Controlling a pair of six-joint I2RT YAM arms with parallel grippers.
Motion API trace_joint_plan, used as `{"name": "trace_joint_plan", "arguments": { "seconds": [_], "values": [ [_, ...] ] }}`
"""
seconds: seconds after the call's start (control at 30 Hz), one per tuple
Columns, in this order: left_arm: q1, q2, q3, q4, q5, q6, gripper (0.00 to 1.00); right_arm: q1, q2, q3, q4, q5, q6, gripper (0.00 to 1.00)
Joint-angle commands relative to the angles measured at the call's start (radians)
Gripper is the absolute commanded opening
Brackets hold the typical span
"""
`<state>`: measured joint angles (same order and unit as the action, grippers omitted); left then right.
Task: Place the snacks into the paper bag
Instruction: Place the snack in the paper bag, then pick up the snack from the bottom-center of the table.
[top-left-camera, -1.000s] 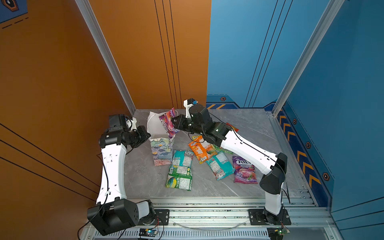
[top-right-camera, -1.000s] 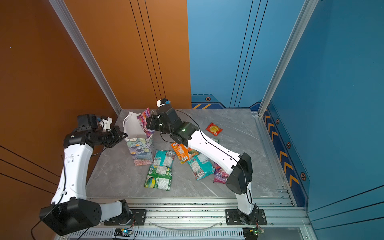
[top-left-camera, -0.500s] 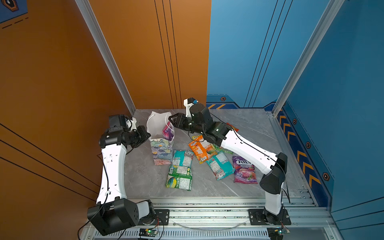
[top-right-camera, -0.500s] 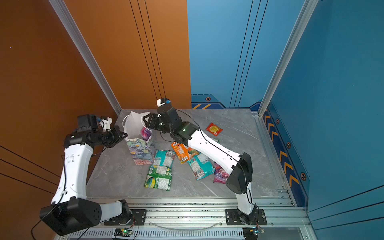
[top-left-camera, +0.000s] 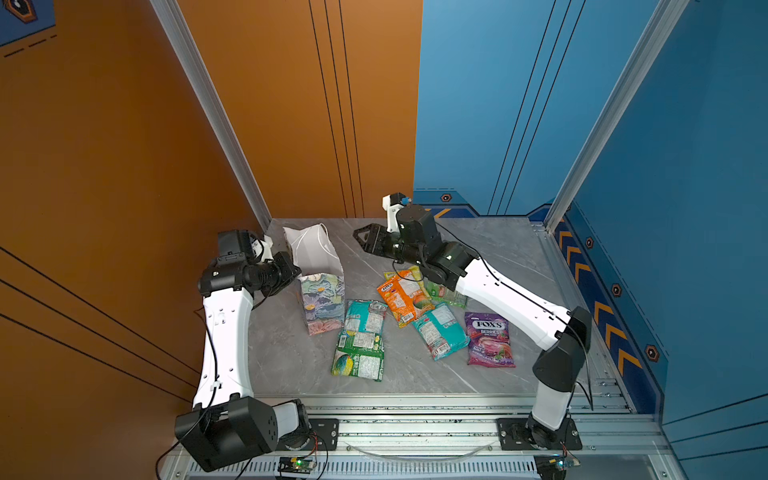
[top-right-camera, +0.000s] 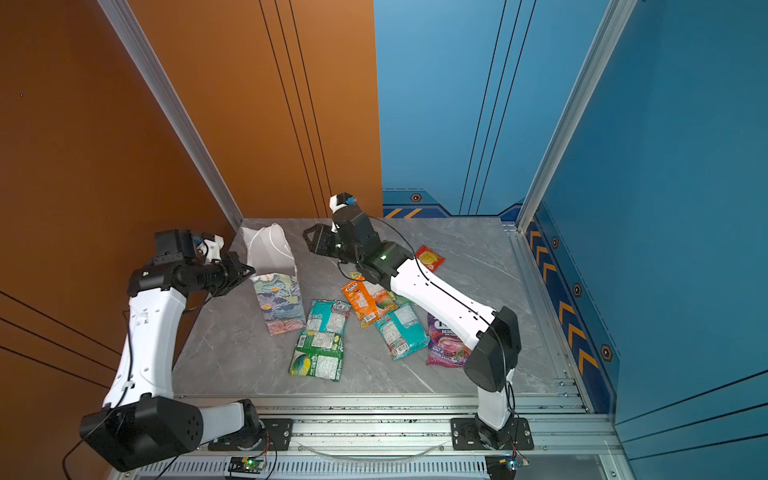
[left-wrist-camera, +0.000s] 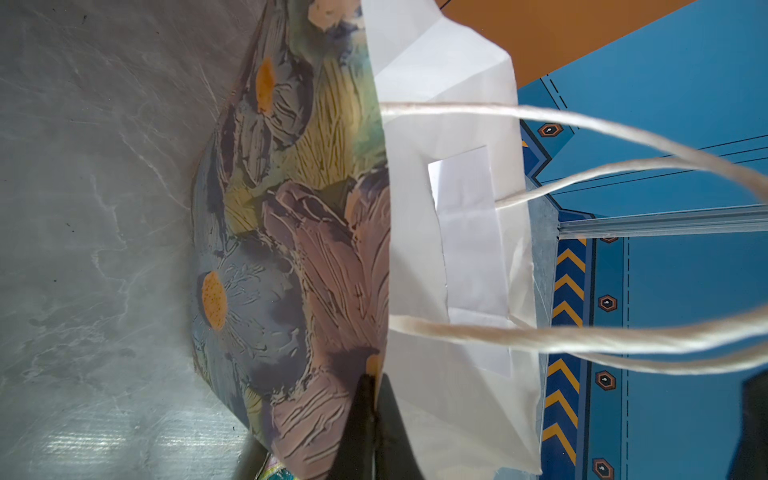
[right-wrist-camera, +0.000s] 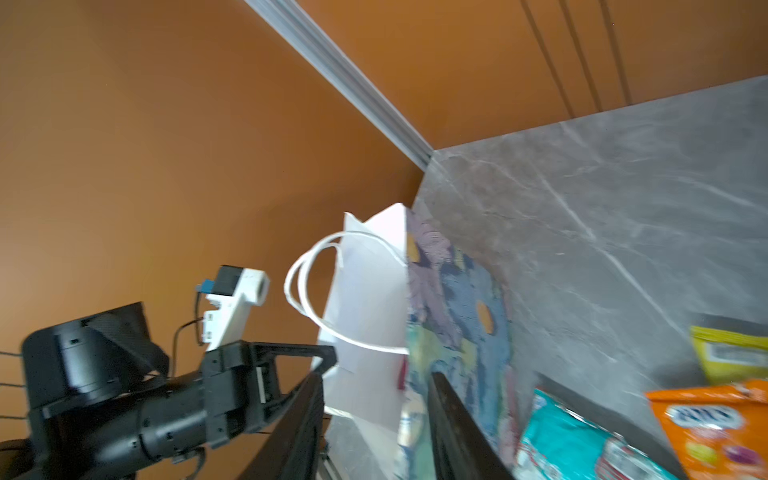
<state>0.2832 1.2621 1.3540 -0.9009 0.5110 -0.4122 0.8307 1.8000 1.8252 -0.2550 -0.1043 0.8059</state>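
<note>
The floral paper bag (top-left-camera: 322, 297) (top-right-camera: 279, 301) stands upright at the table's left, its white mouth open. My left gripper (top-left-camera: 293, 266) (left-wrist-camera: 372, 382) is shut on the bag's near rim, one finger outside and one inside. My right gripper (top-left-camera: 360, 239) (top-right-camera: 311, 241) (right-wrist-camera: 374, 378) hangs open and empty just right of the bag's mouth. Snacks lie flat to the bag's right: a teal packet (top-left-camera: 365, 316), a green one (top-left-camera: 358, 353), an orange one (top-left-camera: 402, 297), another teal (top-left-camera: 440, 334), a purple FOX'S packet (top-left-camera: 488, 338). A small red packet (top-right-camera: 430, 257) lies further back.
Orange wall panels (top-left-camera: 124, 166) rise close behind the bag and my left arm. A yellow-green packet (top-left-camera: 446, 293) is partly hidden under my right forearm. The bag's white cord handles (left-wrist-camera: 582, 336) stick out from its mouth. Bare grey tabletop (top-left-camera: 498, 249) lies at the back right.
My right gripper opened and let a purple packet go at the bag's mouth. The packet sank inside, and the gripper drew back to the right. The left gripper kept its grip.
</note>
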Motion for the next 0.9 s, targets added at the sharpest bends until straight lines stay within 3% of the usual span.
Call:
{"name": "trace_joint_plan", "arguments": {
  "seconds": [0.0,0.17,0.47,0.7,0.87],
  "values": [
    [0.008,-0.017,-0.015,0.007,0.036,0.003,0.00,-0.061,-0.104,-0.140,-0.067,0.011,-0.065,0.48],
    [0.010,-0.017,-0.021,0.007,0.037,0.002,0.00,-0.123,-0.188,-0.342,-0.165,-0.084,-0.085,0.49],
    [0.011,-0.012,-0.021,0.008,0.037,0.006,0.00,-0.065,-0.169,-0.625,-0.088,-0.318,0.013,0.50],
    [0.013,-0.015,-0.038,0.007,0.047,0.008,0.00,-0.034,-0.087,-0.729,0.078,-0.443,0.107,0.54],
    [0.013,-0.018,-0.038,0.007,0.050,0.007,0.00,-0.006,-0.025,-0.753,0.124,-0.464,0.130,0.55]
  ]
}}
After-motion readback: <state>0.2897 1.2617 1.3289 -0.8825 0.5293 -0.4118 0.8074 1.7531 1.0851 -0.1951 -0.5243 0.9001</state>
